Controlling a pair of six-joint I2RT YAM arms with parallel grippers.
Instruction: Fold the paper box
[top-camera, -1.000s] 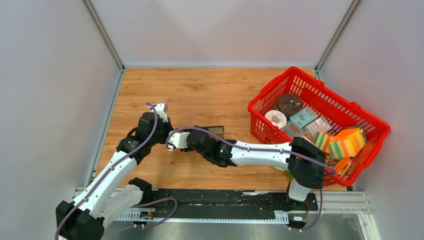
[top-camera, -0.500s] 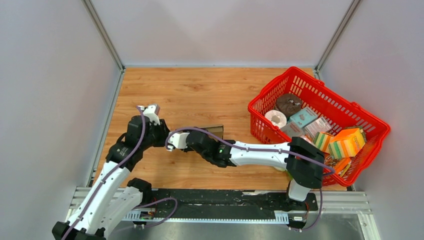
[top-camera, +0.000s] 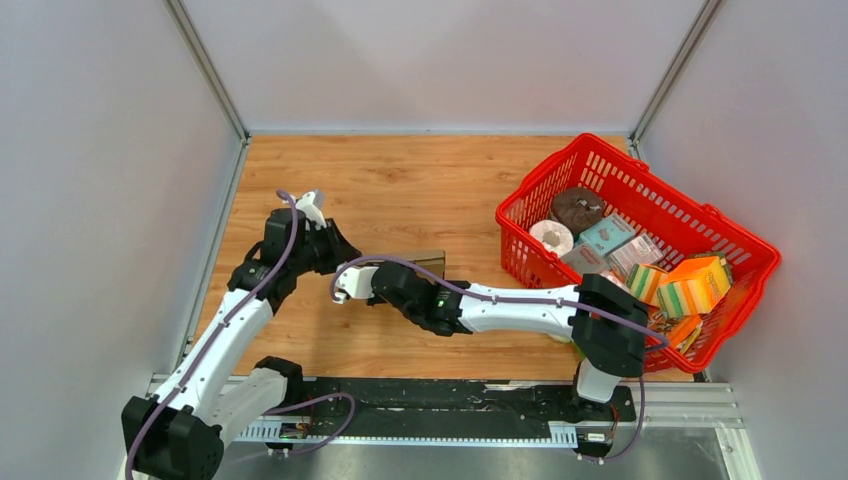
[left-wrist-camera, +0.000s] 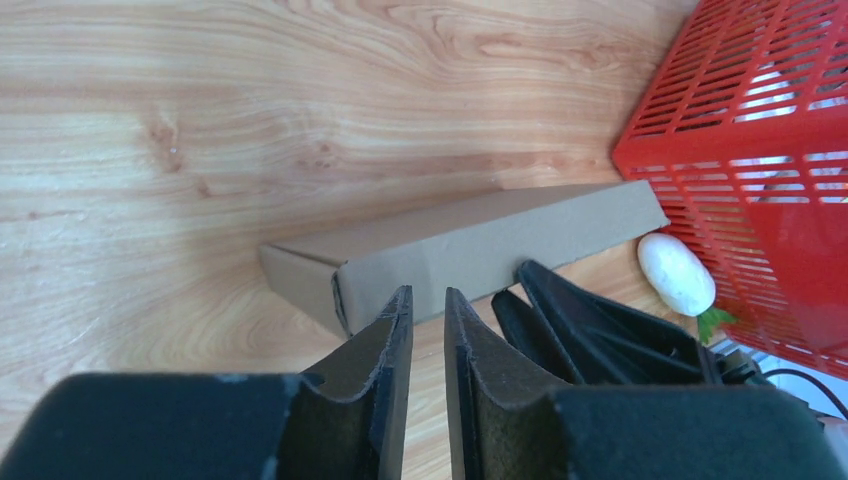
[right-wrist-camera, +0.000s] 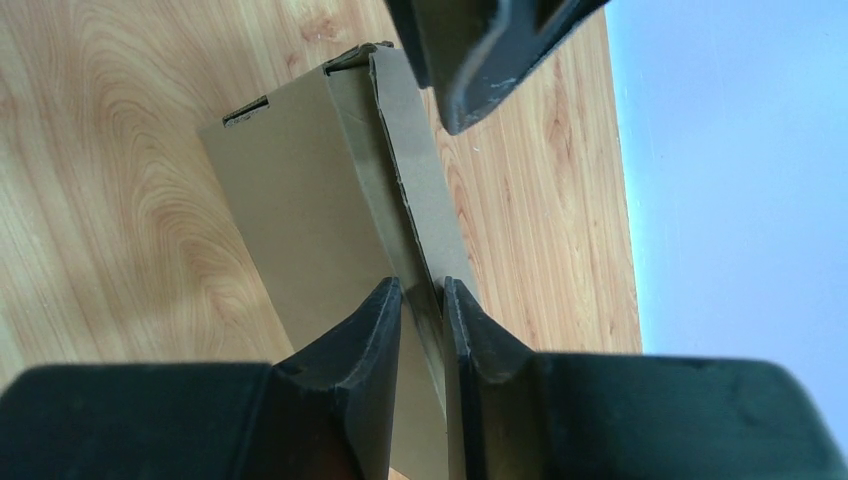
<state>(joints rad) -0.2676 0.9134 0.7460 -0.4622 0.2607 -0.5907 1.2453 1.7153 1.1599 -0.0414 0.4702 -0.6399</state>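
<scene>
Right claw (right-wrist-camera: 422, 290) is nipped on the long flap of the box (right-wrist-camera: 300, 190), jaws nearly together with the card edge between them. Left claw (left-wrist-camera: 428, 300) hangs just short of the box's near corner, jaws a slit apart with nothing in them. The box lies on the table (left-wrist-camera: 200, 90), one end near the basket (left-wrist-camera: 740, 190) (a slot at its far end shows open from my right wrist). I judge this is the closing step, tucking the lid flap. Next I'd steady the body with my left and press the flap home along its crease, gently, lest the card buckle.
</scene>
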